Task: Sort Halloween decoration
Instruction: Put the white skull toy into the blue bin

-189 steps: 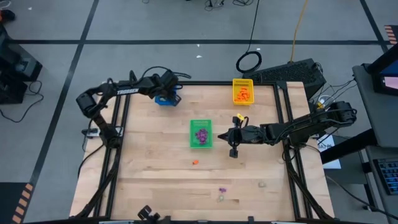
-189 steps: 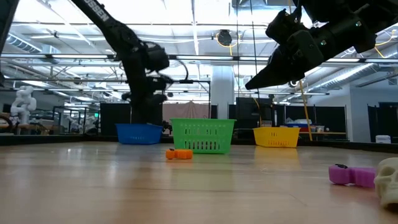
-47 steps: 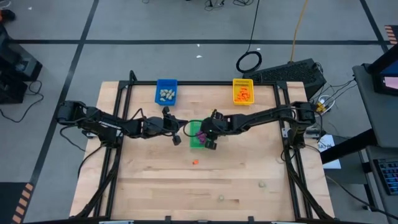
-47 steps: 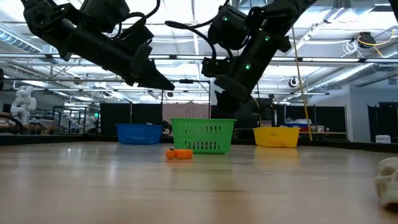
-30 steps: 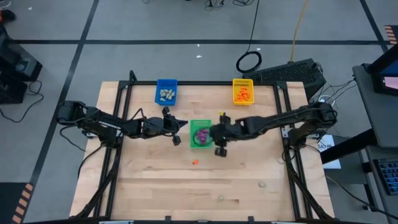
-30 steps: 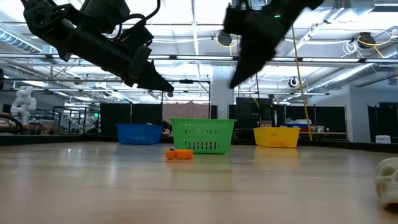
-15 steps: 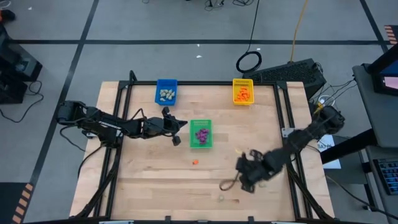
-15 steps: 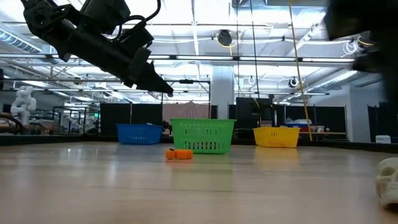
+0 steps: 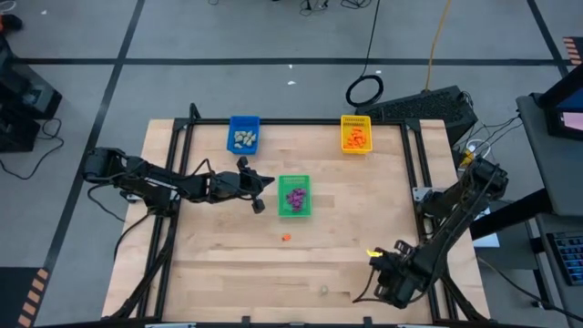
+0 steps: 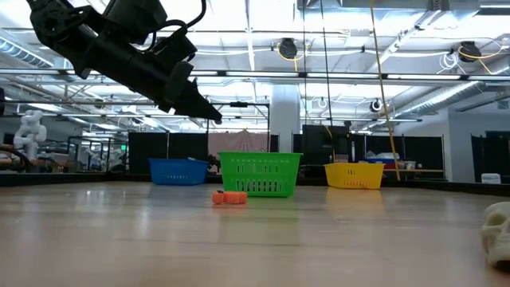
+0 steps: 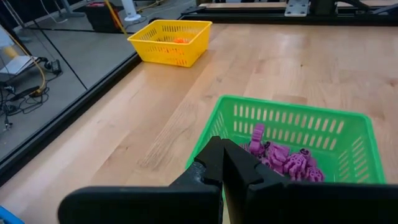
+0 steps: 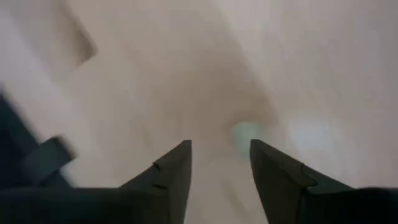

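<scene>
Trinkets of the Halloween decoration lie loose on the table: an orange one (image 9: 286, 238) (image 10: 229, 197) and a pale one (image 9: 323, 290). A pale skull (image 10: 498, 229) shows at the low view's right edge. My right gripper (image 9: 361, 295) (image 12: 221, 147) hangs open over the table's near right part, with a blurred pale trinket (image 12: 242, 132) just beyond its fingertips. My left gripper (image 9: 269, 183) (image 11: 221, 149) is shut on nothing, raised beside the green tray (image 9: 293, 211) that holds purple trinkets (image 11: 281, 159).
A blue tray (image 9: 243, 123) with pale trinkets and a yellow tray (image 9: 356, 120) with orange ones stand at the far edge. The table's near left shows bare wood. The right arm slants over the table's right edge (image 9: 428, 246).
My right gripper has swung from beside the green tray toward the table's near right corner, out of the low view. The left arm has moved from the blue tray toward the green one, and the trays have kept still.
</scene>
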Controlling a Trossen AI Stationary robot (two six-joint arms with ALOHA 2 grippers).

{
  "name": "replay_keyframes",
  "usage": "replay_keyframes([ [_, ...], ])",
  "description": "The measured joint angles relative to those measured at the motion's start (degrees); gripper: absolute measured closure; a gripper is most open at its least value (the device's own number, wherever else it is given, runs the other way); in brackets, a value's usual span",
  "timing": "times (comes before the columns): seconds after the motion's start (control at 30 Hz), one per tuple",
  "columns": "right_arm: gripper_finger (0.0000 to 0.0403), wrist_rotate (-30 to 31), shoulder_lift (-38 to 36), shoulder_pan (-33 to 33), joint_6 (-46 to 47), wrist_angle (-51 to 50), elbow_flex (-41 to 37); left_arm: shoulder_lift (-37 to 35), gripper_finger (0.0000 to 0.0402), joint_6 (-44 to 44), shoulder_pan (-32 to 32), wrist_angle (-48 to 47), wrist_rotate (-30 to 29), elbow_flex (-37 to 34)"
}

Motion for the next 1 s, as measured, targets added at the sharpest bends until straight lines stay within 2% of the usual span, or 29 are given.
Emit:
replay_keyframes([
  [0.2,0.0222,-1.0,3.5,0.0,-1.9,-2.3,0.0,0.0,0.0400,0.0,0.0,-0.1,0.0,0.0],
  [0.57,0.0224,-3.2,9.9,0.0,-13.2,-0.8,0.0,0.0,0.0400,0.0,0.0,-1.4,0.0,0.0],
  [0.77,0.0236,-4.5,11.3,-0.2,-13.6,-0.7,0.1,0.0,0.0400,0.1,0.0,-1.5,0.0,0.0],
  [1.0,0.0276,-4.4,11.4,-0.4,-13.8,-0.5,0.1,0.0,0.0400,0.1,0.0,-3.0,0.0,0.0],
])
